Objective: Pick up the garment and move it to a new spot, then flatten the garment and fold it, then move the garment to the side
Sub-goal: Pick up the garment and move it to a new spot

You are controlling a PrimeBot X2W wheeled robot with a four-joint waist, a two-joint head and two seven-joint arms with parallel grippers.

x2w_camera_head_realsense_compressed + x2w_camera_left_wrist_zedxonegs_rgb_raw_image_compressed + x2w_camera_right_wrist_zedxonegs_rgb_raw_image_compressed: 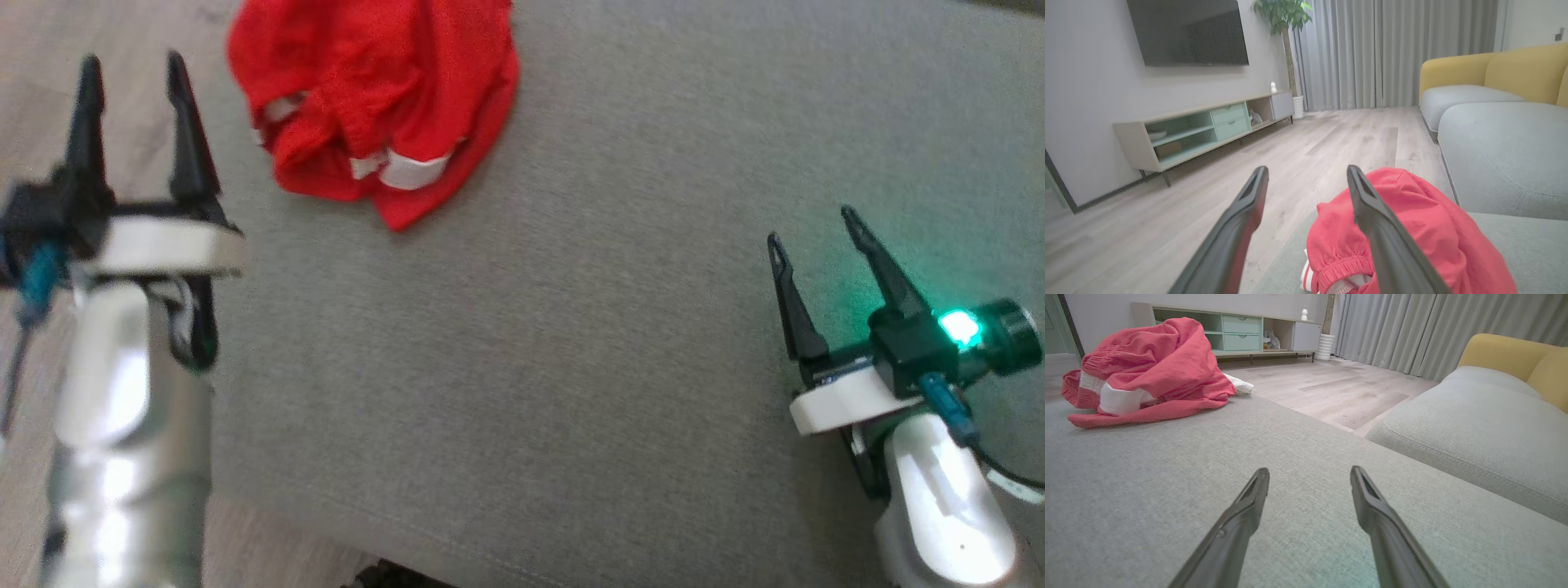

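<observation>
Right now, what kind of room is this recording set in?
Most likely a home living room: a wall-mounted television above a low media console, a grey and yellow sofa, and floor-length curtains.

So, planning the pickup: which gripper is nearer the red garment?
Left. The left gripper sits just beside the red garment; the right gripper is far across the grey cushion.

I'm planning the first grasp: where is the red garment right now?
In the head view the red garment lies crumpled at the upper left of the grey cushion, just right of the left gripper.
</observation>
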